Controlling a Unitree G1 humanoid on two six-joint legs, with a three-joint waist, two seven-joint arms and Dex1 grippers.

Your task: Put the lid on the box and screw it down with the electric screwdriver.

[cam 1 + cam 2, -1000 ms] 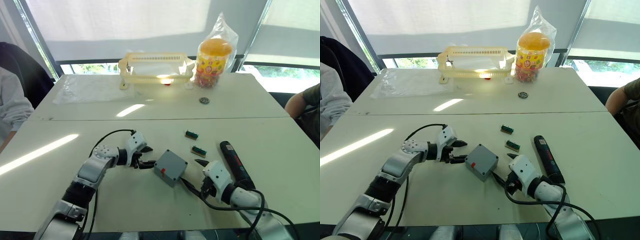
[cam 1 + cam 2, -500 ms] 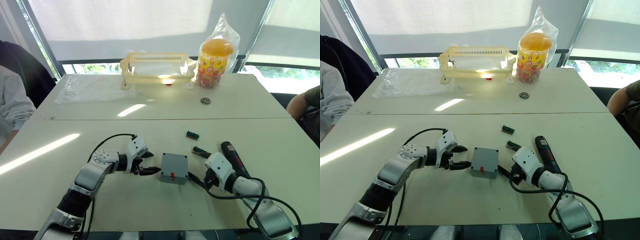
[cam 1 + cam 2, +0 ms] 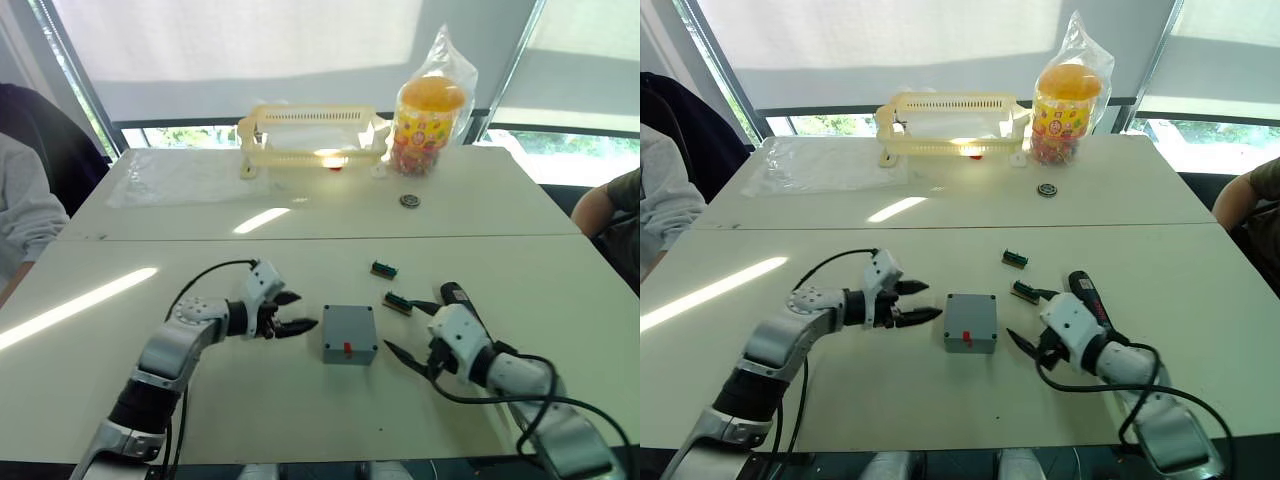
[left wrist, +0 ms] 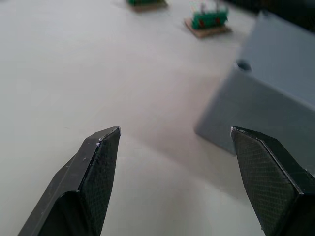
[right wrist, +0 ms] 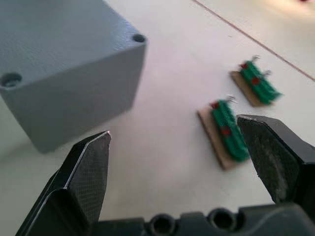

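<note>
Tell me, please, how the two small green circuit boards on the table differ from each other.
The nearer green circuit board lies close beside the right pincer and the electric screwdriver; the farther green circuit board lies apart from both. In the right wrist view the nearer one sits partly behind a finger, the farther one in the open. Both are small green parts on tan bases, flat on the white table, right of the grey box.

You face two pale desks (image 3: 300, 215) pushed together, seam across the middle, sunlight streaks near the left edge, windows (image 3: 560, 150) with drawn white blinds (image 3: 240, 40) behind.
</note>
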